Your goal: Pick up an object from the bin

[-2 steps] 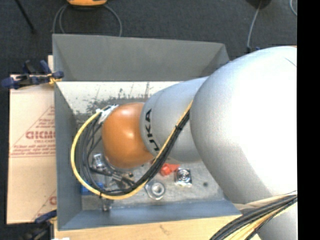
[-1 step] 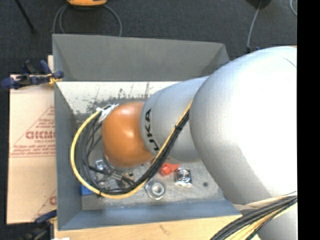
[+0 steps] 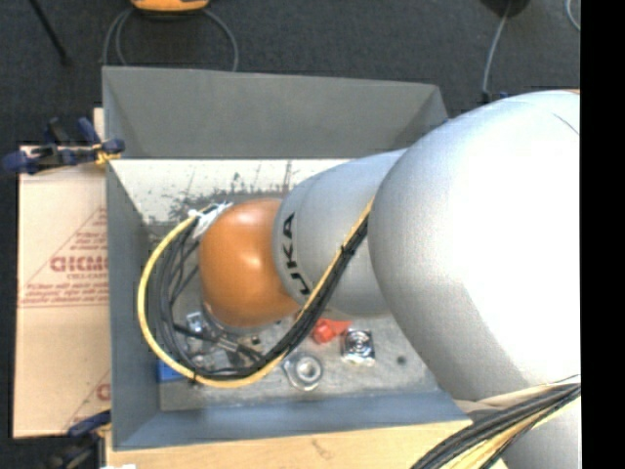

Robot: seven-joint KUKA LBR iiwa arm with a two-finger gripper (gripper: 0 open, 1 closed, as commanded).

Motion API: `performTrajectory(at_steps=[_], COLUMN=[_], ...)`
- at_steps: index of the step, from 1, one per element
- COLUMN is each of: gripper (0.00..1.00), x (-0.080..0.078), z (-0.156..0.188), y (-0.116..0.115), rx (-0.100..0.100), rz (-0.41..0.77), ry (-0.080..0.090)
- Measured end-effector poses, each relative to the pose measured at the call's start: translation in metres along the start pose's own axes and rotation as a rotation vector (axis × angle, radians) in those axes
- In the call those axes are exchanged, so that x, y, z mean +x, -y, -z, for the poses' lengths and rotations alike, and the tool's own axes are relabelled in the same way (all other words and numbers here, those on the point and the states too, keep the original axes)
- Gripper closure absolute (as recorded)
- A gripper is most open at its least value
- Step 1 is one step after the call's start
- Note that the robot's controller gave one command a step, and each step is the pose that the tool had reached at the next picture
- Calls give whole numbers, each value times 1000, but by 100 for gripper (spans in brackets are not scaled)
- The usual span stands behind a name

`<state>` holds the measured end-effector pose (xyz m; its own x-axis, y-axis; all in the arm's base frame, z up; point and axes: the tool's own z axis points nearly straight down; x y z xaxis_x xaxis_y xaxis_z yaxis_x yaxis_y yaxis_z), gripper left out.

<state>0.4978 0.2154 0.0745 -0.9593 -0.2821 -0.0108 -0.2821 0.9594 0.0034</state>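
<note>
A small blue piece lies in the lower left corner of the grey bin, just beside the gripper, which sits low over the bin floor beneath the arm's orange cover. Whether the gripper is open, closed or gripping anything, I cannot tell. Right of it, near the bin's lower wall, lie a silver ring, a chunky silver nut and a small red piece. The thick grey arm reaches in from the right.
</note>
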Motion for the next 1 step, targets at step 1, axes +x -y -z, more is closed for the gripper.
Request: performTrajectory(at_steps=[1], gripper=[100], x=[0], z=[0], y=[0], rx=[0], rz=[-2], ry=[0])
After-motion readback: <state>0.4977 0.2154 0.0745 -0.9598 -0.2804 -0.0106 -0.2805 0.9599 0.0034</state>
